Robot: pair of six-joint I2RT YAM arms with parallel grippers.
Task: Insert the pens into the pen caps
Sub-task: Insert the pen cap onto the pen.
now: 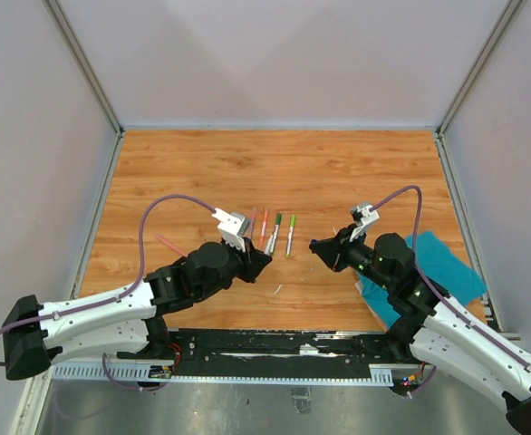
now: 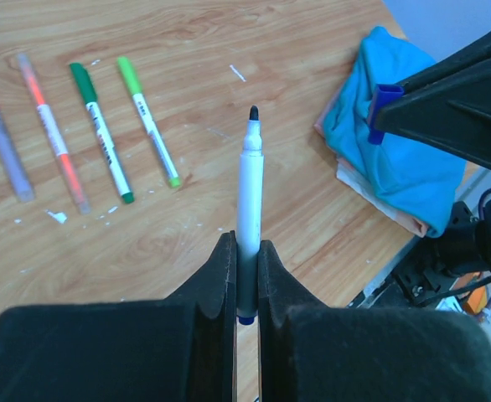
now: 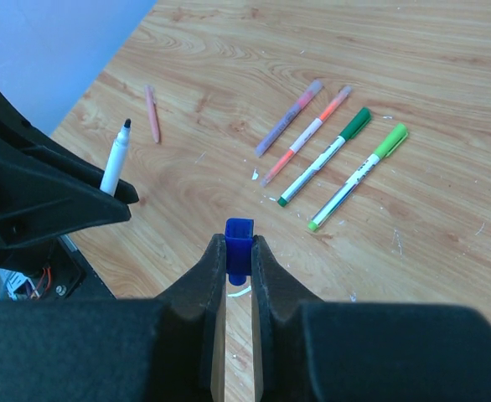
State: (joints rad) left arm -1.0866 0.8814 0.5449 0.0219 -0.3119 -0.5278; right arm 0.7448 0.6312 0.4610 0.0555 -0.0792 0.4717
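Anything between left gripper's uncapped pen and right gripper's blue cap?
No. Right wrist view shows only bare wooden tabletop behind the gap between the white black-tipped pen and the dark blue plastic cap.

Wooden table: row of four pens, pink pen, teal cloth

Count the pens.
6. Purple pen, orange pen, dark green pen, light green pen in a row; pink pen apart; uncapped pen in left gripper. None seems hidden.
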